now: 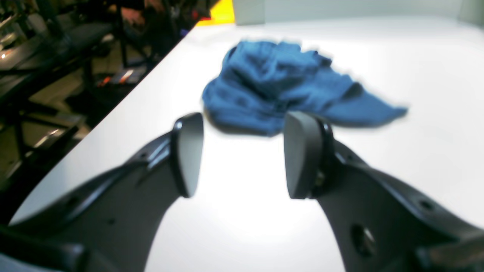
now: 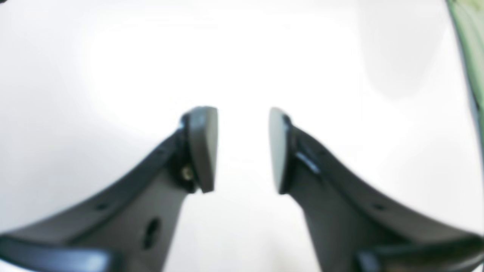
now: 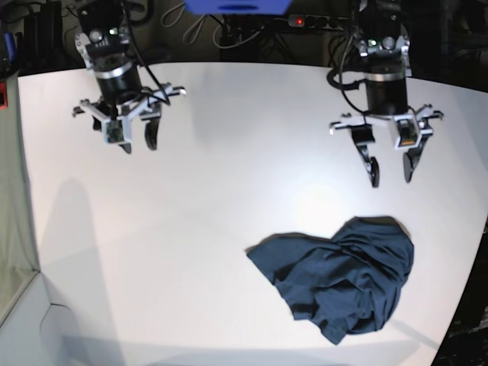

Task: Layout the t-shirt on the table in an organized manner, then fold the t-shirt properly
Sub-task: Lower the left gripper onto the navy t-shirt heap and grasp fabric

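A: Starting at the left of the base view, what is there?

B: The right gripper (image 3: 137,141) hangs above the far left part of the white counter (image 3: 213,175). Its fingers stand apart with nothing between them. Its own wrist view shows the same gap (image 2: 242,149), with only bare white counter beneath, though that view is blurred.

A: And the middle?

B: Plain counter surface, lit brightly toward the centre.

A: Then the right side?

B: The left gripper (image 3: 390,169) hangs over the counter there, fingers pointing down and parted, holding nothing. In its wrist view (image 1: 242,155) the two dark pads are well separated and empty.

A: Where is the t-shirt?

B: The t-shirt (image 3: 339,276) lies crumpled in a heap on the near right part of the counter, close to the curved edge. It sits on the near side of the left gripper and clear of it, untouched. The left wrist view shows it (image 1: 287,87) as a rumpled blue mound just beyond the pads, one flap trailing to the right. It is well apart from the right gripper.
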{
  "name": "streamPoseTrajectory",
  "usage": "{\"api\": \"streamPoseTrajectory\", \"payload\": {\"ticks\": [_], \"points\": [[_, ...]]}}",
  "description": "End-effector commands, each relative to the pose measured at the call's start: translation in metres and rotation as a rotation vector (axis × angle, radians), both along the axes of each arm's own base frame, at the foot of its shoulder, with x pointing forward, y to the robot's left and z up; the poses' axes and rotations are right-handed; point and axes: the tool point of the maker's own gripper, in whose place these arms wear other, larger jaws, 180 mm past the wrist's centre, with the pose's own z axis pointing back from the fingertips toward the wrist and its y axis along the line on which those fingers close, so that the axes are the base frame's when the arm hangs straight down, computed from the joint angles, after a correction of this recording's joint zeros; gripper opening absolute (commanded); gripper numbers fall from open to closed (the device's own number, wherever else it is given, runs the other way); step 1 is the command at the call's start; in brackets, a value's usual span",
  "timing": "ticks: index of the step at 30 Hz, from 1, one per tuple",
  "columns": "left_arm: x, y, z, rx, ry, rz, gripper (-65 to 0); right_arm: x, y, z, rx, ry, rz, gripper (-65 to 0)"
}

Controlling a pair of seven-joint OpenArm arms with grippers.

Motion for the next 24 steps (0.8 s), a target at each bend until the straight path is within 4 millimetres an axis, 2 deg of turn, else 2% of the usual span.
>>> {"api": "streamPoseTrajectory", "payload": {"ticks": [1,5,11,14,17,21,24], "points": [[0.007,0.003,0.003,0.01,-0.019,0.009,-31.9,0.008,0.0,0.011,-0.001,-0.029,-0.002,-34.9],[0.044,0.009,-0.025,-0.024,0.08,0.034,-31.8,0.021,0.003,0.013,0.012,-0.01,-0.017,-29.8],[0.09,0.013,-0.048,-0.059,0.127,0.063,-31.7,0.023,0.006,0.014,0.012,-0.011,0.002,-29.3],[0.112,0.012,-0.067,-0.077,0.169,0.071,-31.7,0.022,0.011,0.01,0.004,-0.001,0.042,-29.4],[0.127,0.013,-0.082,-0.104,0.204,0.078,-31.7,0.021,0.011,0.009,0.0,0.002,0.047,-29.4],[0.144,0.016,-0.099,-0.226,0.236,0.095,-31.7,0.021,0.009,0.008,-0.008,0.007,0.05,-29.4],[0.152,0.027,-0.113,-0.286,0.271,0.116,-31.7,0.021,0.009,0.008,-0.011,0.006,0.051,-29.4]]}}
